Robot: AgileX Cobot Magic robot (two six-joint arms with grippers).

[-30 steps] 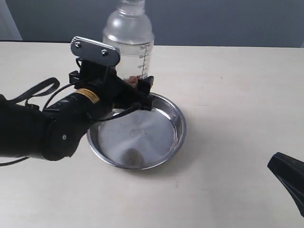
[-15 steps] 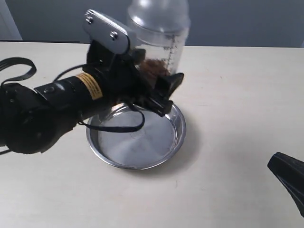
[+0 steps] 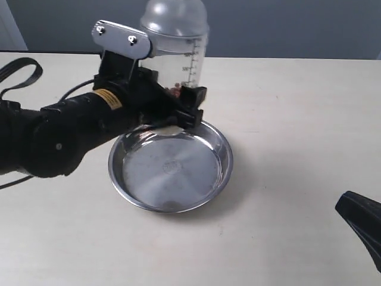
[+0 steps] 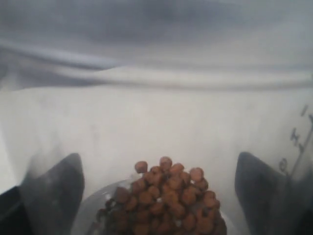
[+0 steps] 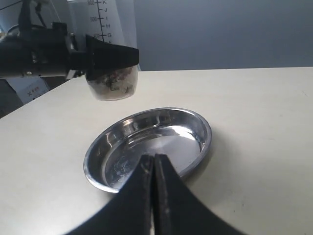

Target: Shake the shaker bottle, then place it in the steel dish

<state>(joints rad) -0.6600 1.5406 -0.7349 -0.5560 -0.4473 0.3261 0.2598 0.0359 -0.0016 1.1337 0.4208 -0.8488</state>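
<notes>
The shaker bottle [image 3: 178, 37] is clear plastic with a domed top and a printed scale, and it holds brown bits [image 4: 168, 193]. It hangs upright in the air over the far rim of the steel dish [image 3: 171, 208]. My left gripper [image 3: 178, 102] is shut on its lower body, with one dark finger on each side of it [image 4: 156, 196]. The right wrist view shows the bottle [image 5: 112, 83] above and behind the dish [image 5: 146, 139], held by a black finger [image 5: 110, 56]. My right gripper [image 5: 154, 164] is shut and empty, low at the near right [image 3: 357, 217].
A pale tabletop [image 3: 297, 119] spreads around the dish. The left arm's black body and cables [image 3: 53, 137] lie to the left of the dish. A dark wall stands behind the table's far edge.
The left gripper swung the bottle up and to the right, then back down and left. The brown bits have settled at the bottle's bottom. The right gripper has not moved.
</notes>
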